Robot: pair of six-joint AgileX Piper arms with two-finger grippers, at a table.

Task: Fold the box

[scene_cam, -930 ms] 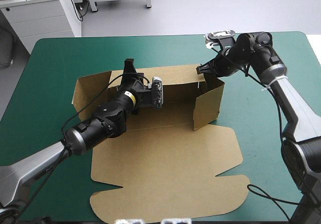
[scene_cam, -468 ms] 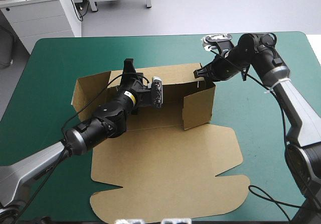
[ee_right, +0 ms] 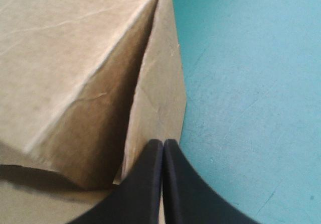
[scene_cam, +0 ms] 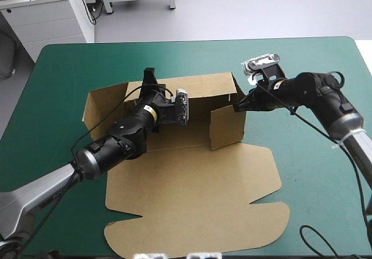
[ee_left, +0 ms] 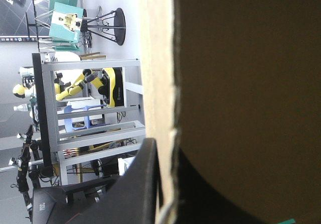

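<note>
The box (scene_cam: pixel 192 189) lies in the middle of the bench (scene_cam: pixel 64 67), its flat part spread toward the near edge and its raised walls on the far side, with a flap turned inward at the right end. My left pincer (scene_cam: pixel 150 79) sits at the top of the rear wall, toward its left end, with the wall's edge pinched between the fingers. My right pincer (scene_cam: pixel 237 106), fingers pressed together, is just right of the box, its tip touching the outside of the right-hand wall.

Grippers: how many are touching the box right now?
2. The left gripper clamps the back wall of the box; the right gripper, shut, touches its right side wall outside.
</note>
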